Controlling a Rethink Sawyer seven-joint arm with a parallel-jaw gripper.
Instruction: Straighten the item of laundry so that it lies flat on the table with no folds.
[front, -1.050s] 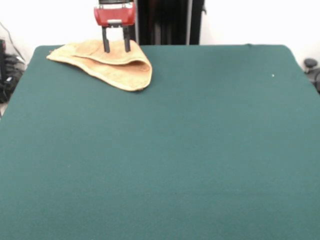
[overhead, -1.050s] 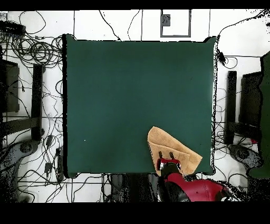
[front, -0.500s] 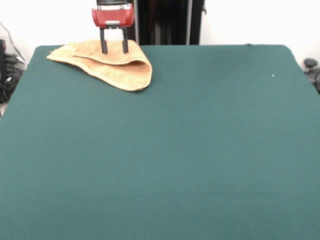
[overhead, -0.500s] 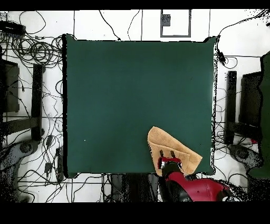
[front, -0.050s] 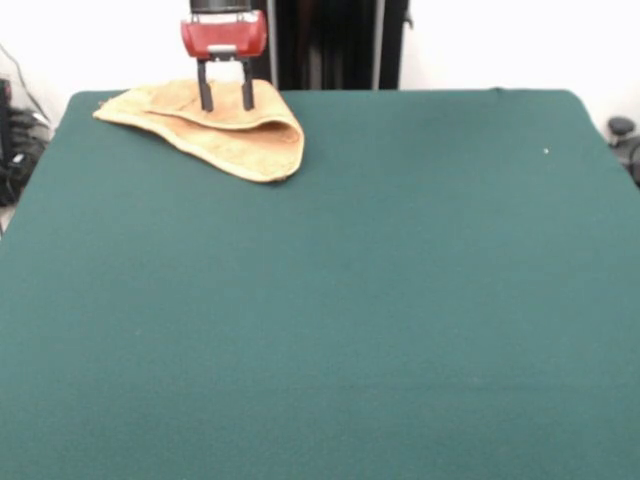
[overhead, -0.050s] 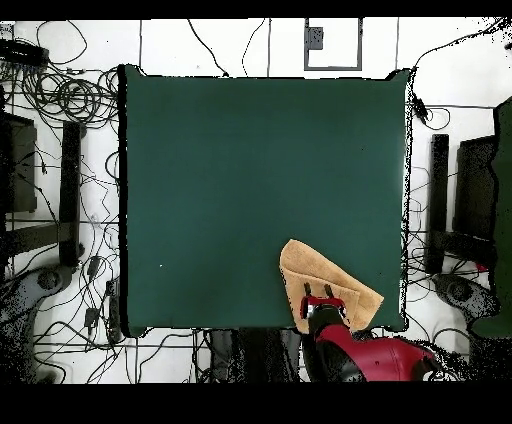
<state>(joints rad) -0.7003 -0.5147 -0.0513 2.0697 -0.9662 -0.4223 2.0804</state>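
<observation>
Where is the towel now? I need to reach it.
The towel lies folded at the table's far left corner in the front view, under the open gripper.

Front camera low, across table (front, -0.050s: 400, 300); overhead straight down; both share it.

Legible text: none found in either view.
Towel (front, -0.050s: 215, 125): no label, tag or print readable.
Table (front, -0.050s: 330, 300): plain green cover, no markings.
Gripper (front, -0.050s: 225, 99): red housing, no readable brand or number.
</observation>
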